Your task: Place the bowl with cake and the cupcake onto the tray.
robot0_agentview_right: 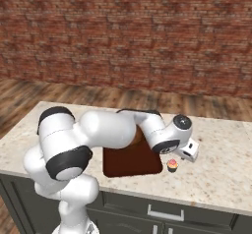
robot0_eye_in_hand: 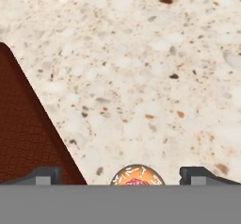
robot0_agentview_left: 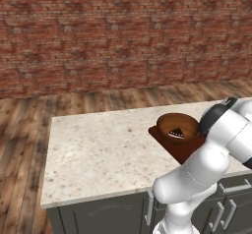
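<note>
The left base view looks forward and down from behind the arm, across the speckled tabletop point(robot0_agentview_left: 98, 144) toward the brick wall point(robot0_agentview_left: 123, 31). The right base view faces the same way from the other side, with the arm in front of it. Both share the tabletop, the wall and the tray point(robot0_agentview_left: 182, 149) point(robot0_agentview_right: 130, 161). The hand view sits close above the stone, looking down between the claw point(robot0_eye_in_hand: 120, 173) tips, with the tray's edge point(robot0_eye_in_hand: 23, 133) at its left and the cupcake point(robot0_eye_in_hand: 137, 176) at its bottom; the cupcake point(robot0_agentview_right: 172, 165) also appears in the right base view
</note>
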You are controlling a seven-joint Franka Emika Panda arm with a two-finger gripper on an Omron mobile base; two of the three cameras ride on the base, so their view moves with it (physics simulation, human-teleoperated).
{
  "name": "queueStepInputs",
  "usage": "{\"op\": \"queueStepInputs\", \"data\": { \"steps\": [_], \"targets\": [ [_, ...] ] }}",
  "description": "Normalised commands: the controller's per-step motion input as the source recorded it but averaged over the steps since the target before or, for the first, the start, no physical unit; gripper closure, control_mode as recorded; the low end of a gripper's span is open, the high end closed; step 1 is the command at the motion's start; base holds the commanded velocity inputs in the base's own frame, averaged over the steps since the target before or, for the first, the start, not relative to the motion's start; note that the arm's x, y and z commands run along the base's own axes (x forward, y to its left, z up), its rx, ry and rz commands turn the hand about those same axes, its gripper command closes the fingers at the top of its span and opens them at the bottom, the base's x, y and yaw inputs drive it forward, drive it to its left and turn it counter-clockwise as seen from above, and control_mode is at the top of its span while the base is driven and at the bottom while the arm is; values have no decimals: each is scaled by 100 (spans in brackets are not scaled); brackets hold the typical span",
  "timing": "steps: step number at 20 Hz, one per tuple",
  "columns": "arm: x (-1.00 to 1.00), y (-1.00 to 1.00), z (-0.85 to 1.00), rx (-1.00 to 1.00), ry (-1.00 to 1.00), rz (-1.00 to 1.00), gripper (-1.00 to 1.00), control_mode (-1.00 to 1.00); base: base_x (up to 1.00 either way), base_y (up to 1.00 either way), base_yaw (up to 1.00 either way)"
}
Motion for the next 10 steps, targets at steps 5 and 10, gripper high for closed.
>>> {"op": "queueStepInputs", "data": {
  "steps": [5,10],
  "targets": [
    [0,0,-33,-9,0,0,-100,-100,0,0,0],
    [0,0,-31,-8,0,0,-100,-100,0,0,0]
  ]
}}
